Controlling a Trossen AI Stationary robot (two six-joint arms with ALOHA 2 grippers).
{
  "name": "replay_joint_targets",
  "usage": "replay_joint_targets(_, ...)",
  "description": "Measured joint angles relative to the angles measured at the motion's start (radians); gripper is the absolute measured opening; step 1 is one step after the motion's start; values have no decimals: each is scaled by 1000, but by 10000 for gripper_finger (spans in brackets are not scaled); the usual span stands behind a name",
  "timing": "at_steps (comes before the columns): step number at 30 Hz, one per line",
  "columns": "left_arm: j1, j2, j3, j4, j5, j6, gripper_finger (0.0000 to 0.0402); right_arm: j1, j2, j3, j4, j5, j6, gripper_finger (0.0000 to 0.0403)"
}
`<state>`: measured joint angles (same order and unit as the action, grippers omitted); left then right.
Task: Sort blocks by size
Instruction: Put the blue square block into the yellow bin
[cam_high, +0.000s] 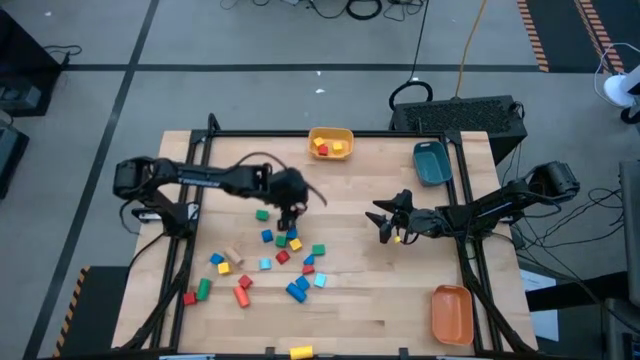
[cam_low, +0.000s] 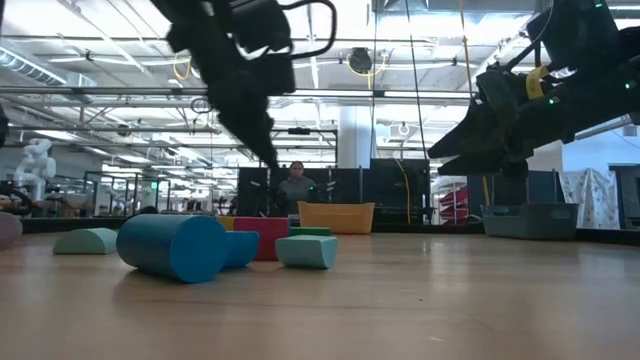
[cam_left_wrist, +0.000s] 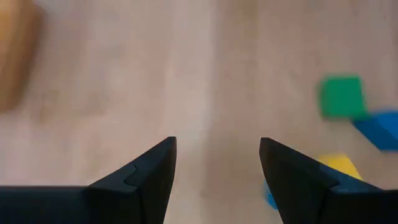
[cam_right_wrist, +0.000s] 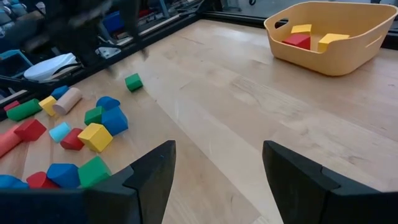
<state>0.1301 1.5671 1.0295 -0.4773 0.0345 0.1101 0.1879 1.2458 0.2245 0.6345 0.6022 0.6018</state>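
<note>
Coloured wooden blocks (cam_high: 262, 262) lie scattered across the left half of the wooden table (cam_high: 370, 290). The left gripper (cam_high: 290, 222) hangs just above the cluster's far edge, jaws spread apart and grasping nothing. The right gripper (cam_high: 385, 222) hovers over bare wood well to the right, jaws also released and empty. A yellow bin (cam_high: 331, 143) at the far edge holds red and yellow blocks.

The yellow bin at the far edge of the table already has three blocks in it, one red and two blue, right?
Not quite. The yellow bin does hold three blocks, but they are one red block and two yellow blocks, not blue ones. The right wrist view shows this most clearly, and the high view agrees.
</note>
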Motion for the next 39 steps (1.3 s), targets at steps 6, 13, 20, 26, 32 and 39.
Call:
replay_joint_targets(6, -81, -7, -100, 26, 72, 0, 233, 0, 0, 0, 4, 0, 0, 228)
replay_joint_targets(13, -135, -7, -156, 82, 76, 0, 233, 0, 0, 0, 5, 0, 12, 228)
replay_joint_targets(20, -146, -3, -208, 135, 24, -6, 233, 0, 0, 0, 5, 0, 16, 228)
replay_joint_targets(26, -146, -2, -254, 197, -7, -26, 233, 0, 0, 0, 5, 0, 16, 228)
replay_joint_targets(32, -146, -2, -256, 217, -17, -26, 222, 0, 0, 0, 5, 0, 16, 228)
replay_joint_targets(39, -146, 61, -255, 251, 13, -29, 192, -1, 0, 0, 6, 0, 16, 228)
